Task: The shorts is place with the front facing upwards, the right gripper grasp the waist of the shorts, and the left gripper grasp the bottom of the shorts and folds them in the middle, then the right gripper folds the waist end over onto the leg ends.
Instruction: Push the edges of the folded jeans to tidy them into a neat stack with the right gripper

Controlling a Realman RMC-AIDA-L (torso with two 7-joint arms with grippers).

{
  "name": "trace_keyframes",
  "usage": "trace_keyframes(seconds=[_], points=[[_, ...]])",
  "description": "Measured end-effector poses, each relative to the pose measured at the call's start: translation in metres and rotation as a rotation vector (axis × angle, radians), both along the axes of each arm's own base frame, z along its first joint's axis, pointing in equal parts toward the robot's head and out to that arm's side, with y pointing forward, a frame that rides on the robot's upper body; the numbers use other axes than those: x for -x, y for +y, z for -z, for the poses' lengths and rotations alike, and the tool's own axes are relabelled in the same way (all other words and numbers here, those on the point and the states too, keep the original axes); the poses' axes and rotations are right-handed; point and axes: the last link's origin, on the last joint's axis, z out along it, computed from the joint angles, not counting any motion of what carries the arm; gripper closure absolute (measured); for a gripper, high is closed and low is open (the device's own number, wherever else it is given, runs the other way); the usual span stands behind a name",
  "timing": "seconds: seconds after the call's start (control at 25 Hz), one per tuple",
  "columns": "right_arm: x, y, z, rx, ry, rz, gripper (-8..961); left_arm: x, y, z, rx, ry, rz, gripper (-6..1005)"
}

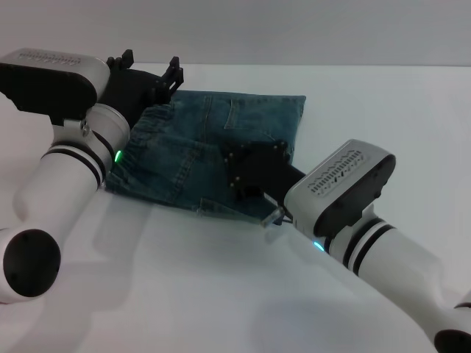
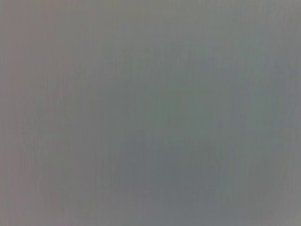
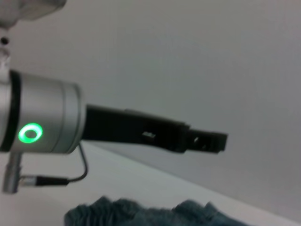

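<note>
Denim shorts [image 1: 210, 151] lie folded compactly on the desk [image 1: 221, 294], so folding appears largely complete; left gripper [image 1: 151, 70] fingers spread empty, right gripper [image 1: 246, 173] finger state cannot be told.

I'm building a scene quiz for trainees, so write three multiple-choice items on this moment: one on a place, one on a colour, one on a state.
1. Where is the right hand?
A. Over the shorts
B. On bare table, far from the shorts
C. Beyond the table's far edge

2. What colour are the lights on the arms?
A. Red
B. Blue
C. Green

3. How is the left hand?
A. Shut on the shorts
B. Open, holding nothing
C. Shut on a cable

Key:
1 A: the right hand sits above the shorts, which lie on the table.
2 C: the light glows green.
3 B: the prongs of the left hand, by the shorts' far left edge, stand apart.
</note>
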Motion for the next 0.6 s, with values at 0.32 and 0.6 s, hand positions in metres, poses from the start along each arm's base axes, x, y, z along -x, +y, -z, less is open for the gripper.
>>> trace_keyframes(seconds=[0.32,0.6], points=[[-0.009,-0.001,0.005,0.038,-0.049,0.031,953,0.003,-0.001,0.000,0.001,-0.020,-0.013,201],[-0.022,0.007,0.002,0.048,-0.048,0.100,953,0.007,-0.003,0.000,0.001,-0.020,-0.022,201]])
